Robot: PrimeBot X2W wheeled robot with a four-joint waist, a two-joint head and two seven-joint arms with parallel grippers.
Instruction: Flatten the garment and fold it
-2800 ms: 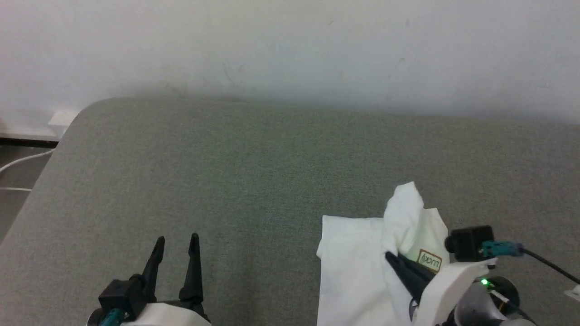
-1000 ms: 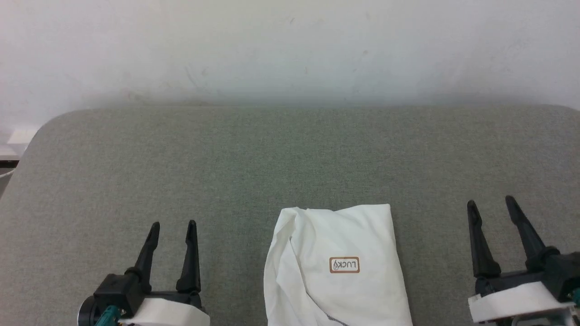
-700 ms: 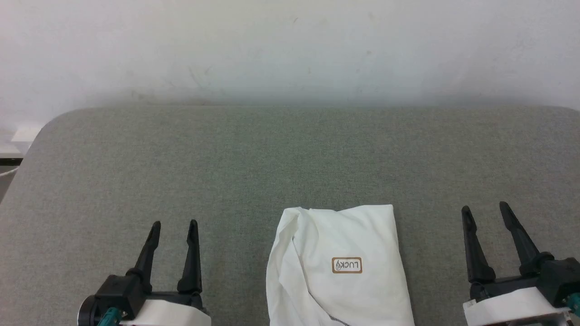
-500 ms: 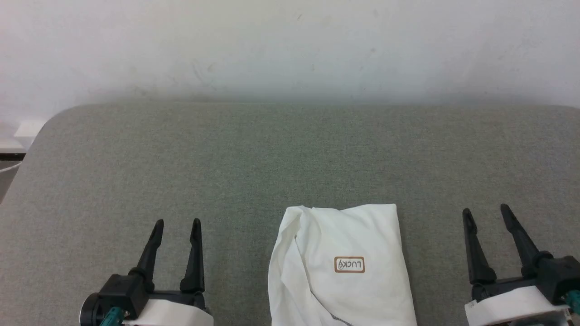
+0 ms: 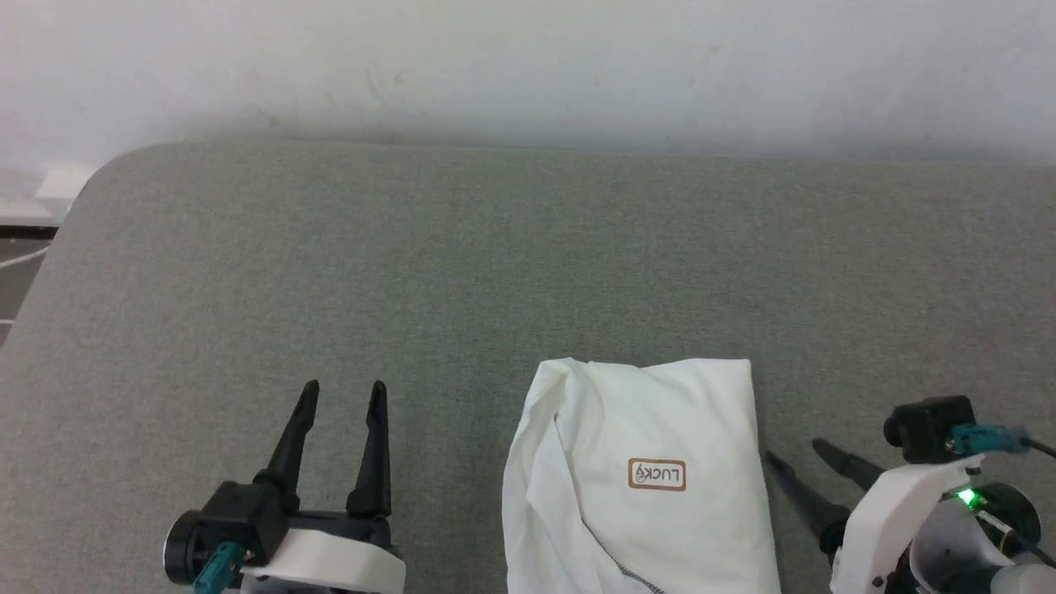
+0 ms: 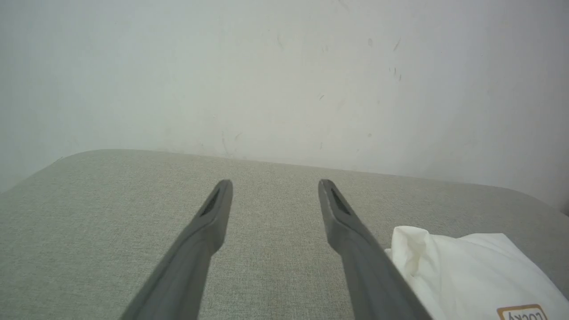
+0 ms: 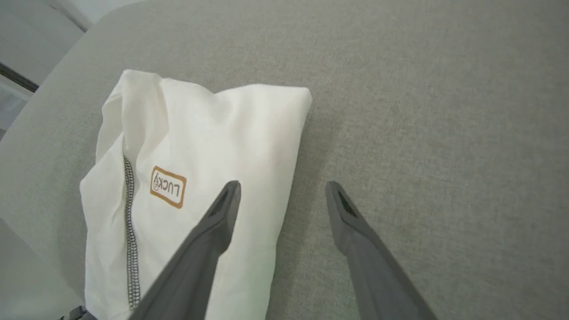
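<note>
I am holding my left gripper and right gripper wide open, gripping nothing. The folded white garment is lying on the grey cushioned surface between them, just beside my right fingertips. It is looking thin, light and floppy, so I am judging the layered edge nearest those fingertips the safest pinch.
</note>
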